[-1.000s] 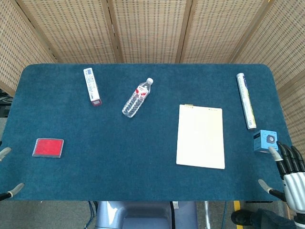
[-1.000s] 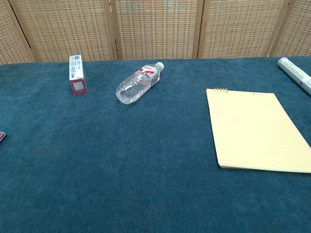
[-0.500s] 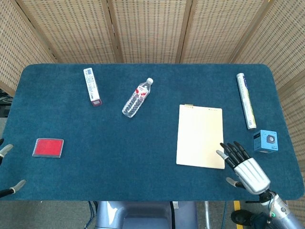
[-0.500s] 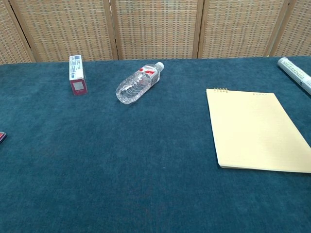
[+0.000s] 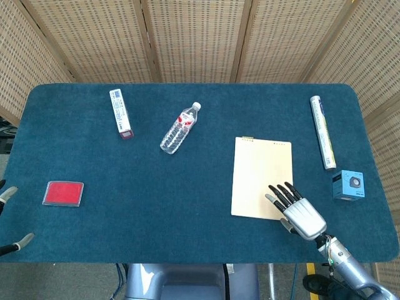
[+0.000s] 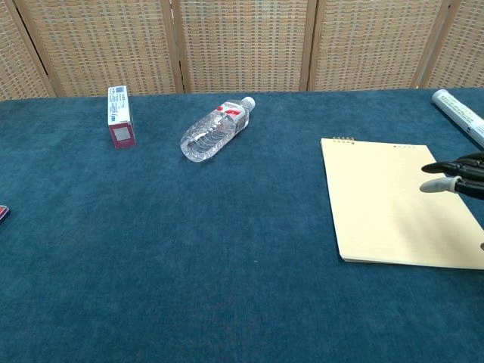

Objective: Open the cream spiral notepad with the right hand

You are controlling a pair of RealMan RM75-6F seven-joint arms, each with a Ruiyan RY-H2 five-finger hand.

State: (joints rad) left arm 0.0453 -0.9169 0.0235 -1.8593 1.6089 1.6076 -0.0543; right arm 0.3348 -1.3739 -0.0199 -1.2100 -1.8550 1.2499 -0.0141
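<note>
Over the near right corner of the cream spiral notepad [image 5: 263, 178] your right hand [image 5: 297, 211] arrived, having swung in from beside the blue cube [image 5: 347, 185] a second earlier. Fingers were spread, holding nothing. Notepad lay closed, flat on the table [image 5: 187, 206], so opening hadn't begun. Left hand [image 5: 11, 219]: fingertips only, grip unclear.

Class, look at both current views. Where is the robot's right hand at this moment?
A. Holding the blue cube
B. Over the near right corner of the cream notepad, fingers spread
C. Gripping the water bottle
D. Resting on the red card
B: the right hand is over the near right corner of the closed cream notepad, fingers spread and holding nothing.
</note>
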